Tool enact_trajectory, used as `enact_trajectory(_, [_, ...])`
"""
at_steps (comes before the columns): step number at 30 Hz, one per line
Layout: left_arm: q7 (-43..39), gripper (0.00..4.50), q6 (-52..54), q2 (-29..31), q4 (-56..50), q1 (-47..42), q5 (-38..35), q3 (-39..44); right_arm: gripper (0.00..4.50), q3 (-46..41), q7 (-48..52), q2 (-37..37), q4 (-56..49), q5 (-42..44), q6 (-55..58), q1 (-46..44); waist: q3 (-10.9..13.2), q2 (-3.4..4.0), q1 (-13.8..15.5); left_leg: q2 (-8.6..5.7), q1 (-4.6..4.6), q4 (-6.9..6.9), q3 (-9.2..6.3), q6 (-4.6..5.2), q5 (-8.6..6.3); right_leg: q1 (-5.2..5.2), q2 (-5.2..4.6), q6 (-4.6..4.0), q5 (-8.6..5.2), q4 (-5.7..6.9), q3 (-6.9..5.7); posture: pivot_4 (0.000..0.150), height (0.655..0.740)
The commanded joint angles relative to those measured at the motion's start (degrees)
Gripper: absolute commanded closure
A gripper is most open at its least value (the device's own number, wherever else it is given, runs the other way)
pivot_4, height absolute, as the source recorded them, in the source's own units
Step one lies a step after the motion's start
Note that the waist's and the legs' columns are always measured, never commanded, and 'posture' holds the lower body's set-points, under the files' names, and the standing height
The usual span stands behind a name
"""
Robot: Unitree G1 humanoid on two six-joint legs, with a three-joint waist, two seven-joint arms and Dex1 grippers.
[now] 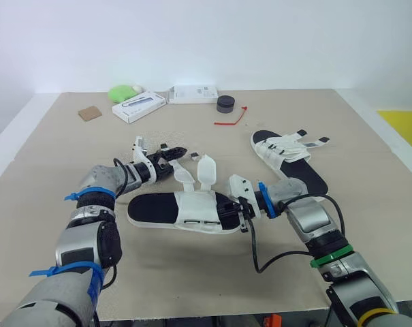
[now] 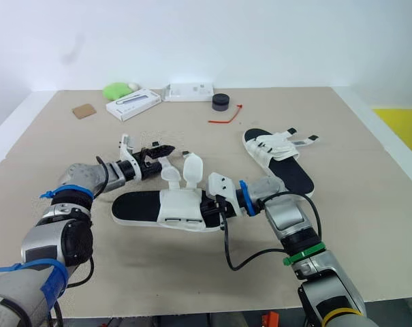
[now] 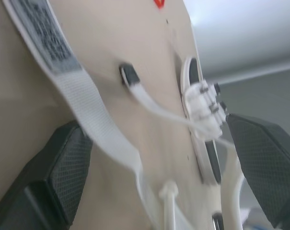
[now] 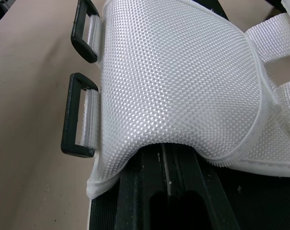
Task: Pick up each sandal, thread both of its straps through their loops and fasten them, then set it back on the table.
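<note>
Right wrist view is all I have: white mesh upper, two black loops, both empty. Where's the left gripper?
Observer: The left gripper is just beyond the near sandal, open, with a white strap running between its fingers.
Operator: Are both loose?
Observer: Yes. The straps stand up off the upper, through no loop.
Operator: Other sandal?
Observer: The second sandal lies flat on the table, to the robot's right of the near one, with its strap ends sticking out sideways.
</note>
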Motion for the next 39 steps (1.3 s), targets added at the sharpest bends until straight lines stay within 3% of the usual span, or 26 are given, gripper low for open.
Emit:
enact_trajectory(1, [2.49, 0.01, -3.97, -0.4, 4.01, -1.46, 1.87, 0.79, 4.5, 7.37, 1.51, 0.76, 1.24, -3.19, 2.09, 3.72, 0.0, 0.0, 0.0, 0.0, 0.0, 0.0, 0.0, 0.0, 0.0, 0.0, 0.0, 0.0, 0.0, 0.0, 0.0, 0.15, 0.74])
enact_trajectory(4, [2.29, 1.08, -5.38, 0.08, 5.48, -2.22, 2.14, 1.26, 4.5, 7.31, 1.26, 0.79, 1.03, -3.21, 2.34, 3.95, 0.0, 0.0, -0.16, 0.0, 0.0, -0.01, 0.03, -0.06, -0.04, -0.02, 0.01, 0.02, -0.04, 0.0, 0.04, 0.15, 0.74])
enact_trajectory(7, [1.59, 2.51, -5.67, 0.55, 5.89, -2.3, 2.86, 1.07, 4.5, 7.21, 1.09, 0.72, 0.83, -3.25, 2.52, 4.21, 0.0, 0.0, -0.27, 0.01, -0.01, -0.02, 0.03, -0.25, -0.15, -0.02, 0.02, 0.04, -0.12, 0.0, 0.05, 0.15, 0.74])
enact_trajectory(8, [1.58, 2.65, -5.91, 0.69, 5.81, -2.26, 3.13, 1.02, 4.5, 7.15, 1.06, 0.68, 0.71, -3.22, 2.61, 4.31, 0.01, 0.0, -0.34, 0.01, -0.01, -0.02, 0.04, -0.29, -0.18, -0.02, 0.02, 0.04, -0.12, 0.0, 0.07, 0.15, 0.74])
enact_trajectory(9, [1.55, 3.3, -6.1, 0.81, 5.73, -2.26, 3.41, 1.02, 4.5, 7.09, 1.03, 0.66, 0.63, -3.19, 2.71, 4.39, 0.01, -0.01, -0.38, 0.02, -0.01, -0.02, 0.05, -0.33, -0.21, -0.03, 0.02, 0.05, -0.13, 0.0, 0.08, 0.15, 0.74])
enact_trajectory(10, [1.34, 3.45, -6.11, 0.92, 5.56, -2.3, 3.56, 1.08, 4.5, 7.05, 1.0, 0.64, 0.54, -3.18, 2.79, 4.47, 0.0, 0.0, -0.39, 0.02, -0.02, -0.02, 0.05, -0.36, -0.23, -0.03, 0.02, 0.05, -0.15, 0.0, 0.09, 0.15, 0.74])
enact_trajectory(12, [0.27, 4.43, -6.84, 1.03, 4.42, -2.3, 4.15, 0.54, 4.5, 7.02, 0.99, 0.58, 0.48, -3.2, 2.82, 4.61, 0.0, 0.0, -0.41, 0.02, 0.01, -0.02, 0.05, -0.38, -0.25, -0.01, 0.02, 0.05, -0.2, 0.0, 0.09, 0.15, 0.74])
enact_trajectory(16, [-1.05, 4.48, -7.02, 0.75, 1.66, -2.24, 3.21, 1.23, 4.5, 7.01, 0.81, 0.61, 0.5, -3.17, 2.96, 4.67, 0.01, -0.01, -0.49, 0.02, 0.0, -0.02, 0.05, -0.38, -0.25, -0.02, 0.03, 0.05, -0.2, 0.0, 0.08, 0.15, 0.74])
enact_trajectory(22, [-10.83, 4.48, -7.83, -2.46, -26.36, 7.68, 0.76, -5.18, 4.5, 6.89, 0.89, 0.42, 0.02, -2.94, 3.49, 4.93, 0.04, -0.04, -0.67, 0.05, -0.04, -0.07, 0.1, -0.52, -0.29, -0.06, 0.03, 0.03, -0.24, -0.01, 0.15, 0.15, 0.74])
enact_trajectory(25, [-16.35, 4.48, -13.16, -3.33, -42.34, 14.41, 0.7, -9.73, 4.5, 6.76, 0.88, 0.37, -0.24, -2.78, 3.82, 5.06, 0.04, -0.04, -0.7, 0.09, -0.03, -0.05, 0.17, -0.69, -0.35, -0.05, 0.02, 0.02, -0.26, -0.02, 0.22, 0.15, 0.74])
enact_trajectory(28, [-29.16, 4.48, -23.68, -0.09, -58.57, 23.5, 3.66, -18.67, 4.5, 6.77, 0.96, 0.18, -0.58, -2.72, 4.1, 5.42, 0.04, -0.05, -0.69, 0.13, 0.0, -0.05, 0.28, -0.75, -0.39, -0.05, 0.04, -0.02, -0.28, -0.04, 0.32, 0.15, 0.74])
enact_trajectory(30, [-33.46, 4.48, -28.78, 1.52, -62.66, 26.43, 5.71, -21.94, 4.5, 6.83, 1.07, -0.01, -0.65, -2.72, 4.12, 5.52, 0.01, 0.02, -0.67, 0.15, 0.02, -0.04, 0.32, -0.75, -0.4, -0.06, 0.08, -0.03, -0.29, -0.04, 0.37, 0.15, 0.74])
enact_trajectory(32, [-41.78, 4.48, -42.88, 4.11, -65.6, 30.45, 10.19, -25.43, 4.5, 6.95, 1.07, -0.09, -0.9, -2.72, 4.29, 5.63, 0.02, 0.0, -0.57, 0.14, 0.13, -0.02, 0.4, -0.73, -0.48, 0.06, 0.07, -0.02, -0.34, -0.07, 0.44, 0.15, 0.74])
enact_trajectory(39, [-56.73, 4.48, -78.48, 8.1, -56.05, 31.05, 16.77, -28.25, 4.5, 7.3, 1.06, 0.15, -1.23, -2.62, 4.49, 5.79, 0.03, -0.01, -0.48, 0.15, 0.13, 0.01, 0.5, -0.57, -0.58, 0.05, 0.08, -0.05, -0.4, -0.15, 0.52, 0.15, 0.74])
